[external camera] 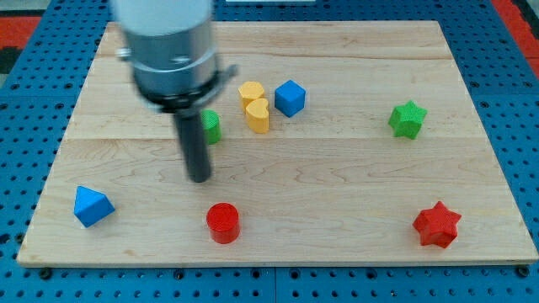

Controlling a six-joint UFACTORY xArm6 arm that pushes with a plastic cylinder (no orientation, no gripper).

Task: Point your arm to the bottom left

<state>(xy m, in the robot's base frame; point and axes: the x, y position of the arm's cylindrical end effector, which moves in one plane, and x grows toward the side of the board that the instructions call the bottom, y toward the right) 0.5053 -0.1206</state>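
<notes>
Camera view, wooden board [337, 210] (blue pegboard [34, 59] around)

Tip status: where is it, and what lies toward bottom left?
My tip left of centre, touching no block. Blue block sits near bottom-left corner. Red cylinder below tip, off the line.

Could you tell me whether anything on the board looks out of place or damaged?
Nothing stands out. All blocks sit flat and whole on the board. My tip rests on bare wood, just below the partly hidden green block.
</notes>
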